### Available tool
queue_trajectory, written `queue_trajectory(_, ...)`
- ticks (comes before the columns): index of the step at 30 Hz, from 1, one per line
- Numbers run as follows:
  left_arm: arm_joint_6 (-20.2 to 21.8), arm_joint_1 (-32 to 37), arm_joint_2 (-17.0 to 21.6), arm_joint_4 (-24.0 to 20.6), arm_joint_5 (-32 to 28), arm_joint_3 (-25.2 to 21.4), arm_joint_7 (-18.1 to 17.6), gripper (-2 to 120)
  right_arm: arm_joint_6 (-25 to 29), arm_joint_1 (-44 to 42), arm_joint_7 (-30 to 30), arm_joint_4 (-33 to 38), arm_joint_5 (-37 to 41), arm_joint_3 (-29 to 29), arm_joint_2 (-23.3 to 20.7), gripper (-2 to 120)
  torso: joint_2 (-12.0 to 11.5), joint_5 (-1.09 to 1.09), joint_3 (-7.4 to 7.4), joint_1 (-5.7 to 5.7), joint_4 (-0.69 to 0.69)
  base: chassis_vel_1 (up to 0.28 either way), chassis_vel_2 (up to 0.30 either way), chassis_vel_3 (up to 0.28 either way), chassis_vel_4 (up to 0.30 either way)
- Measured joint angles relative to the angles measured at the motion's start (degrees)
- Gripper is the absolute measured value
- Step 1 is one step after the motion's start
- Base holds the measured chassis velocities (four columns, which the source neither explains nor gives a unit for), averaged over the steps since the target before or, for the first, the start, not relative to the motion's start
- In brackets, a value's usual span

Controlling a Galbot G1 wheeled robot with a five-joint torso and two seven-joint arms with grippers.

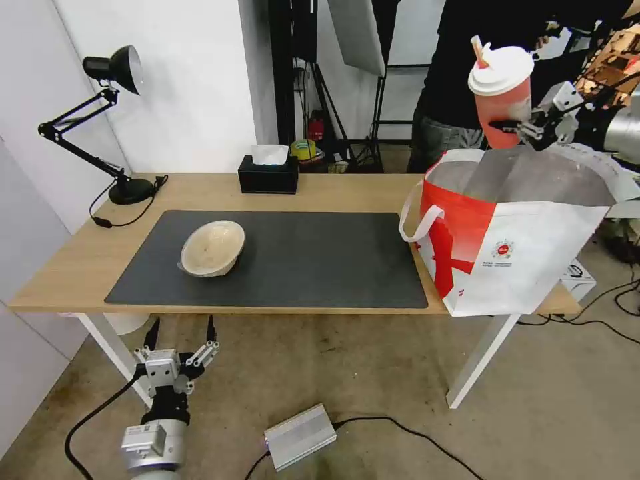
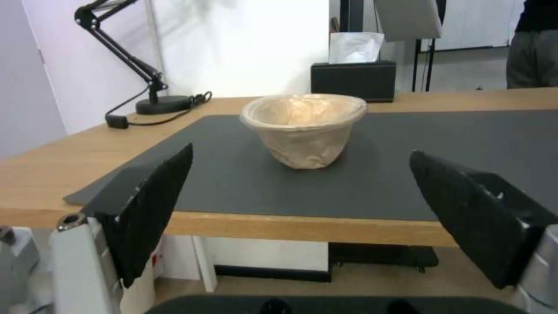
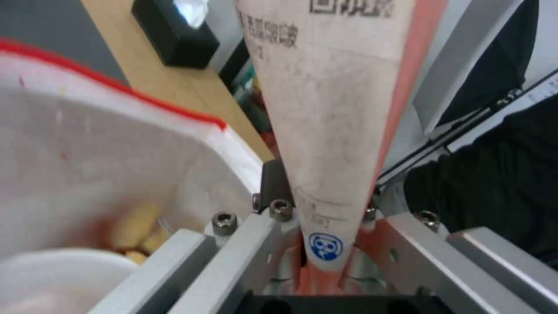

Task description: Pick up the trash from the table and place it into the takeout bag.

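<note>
Red drink cup (image 1: 501, 100) with white lid and straw, pinched low on its body by the right gripper (image 1: 517, 127), held upright above the open mouth of the takeout bag (image 1: 513, 253) at the table's right end; not yet let go. Seen from the right wrist as a pale printed cup wall (image 3: 331, 109) clamped between the fingers, with the large white bowl (image 3: 76, 174) and its food scraps directly below, judged already inside the bag. So by appearances: one item bagged, one hovering over the opening, one left to collect. Left untouched near the left part of the dark grey mat (image 1: 320, 260): the beige shallow bowl (image 1: 212, 248), upright on its base, well apart from the bag. Waited in front of the table's near edge: the left gripper (image 1: 180, 340), fingers spread wide and holding nothing, pointed toward that bowl (image 2: 303, 126). Light-wood table (image 1: 80, 267) on white legs over a concrete floor, with a black desk lamp (image 1: 100, 120) at the far left corner, a black tissue box (image 1: 269, 175) at the back edge, white walls, and studio stands behind.
</note>
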Motion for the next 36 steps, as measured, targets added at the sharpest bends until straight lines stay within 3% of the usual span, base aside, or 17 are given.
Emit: queue_trajectory(36, -0.08, -0.18, -0.4, -0.21, -0.03, 0.02, 0.0, 100, 4.22, -1.6, -10.96, -6.68, -6.93, 0.25, 0.32, 3, 0.0, 0.0, 0.0, 0.0, 0.0, 0.0, 0.0, 0.0, 0.0)
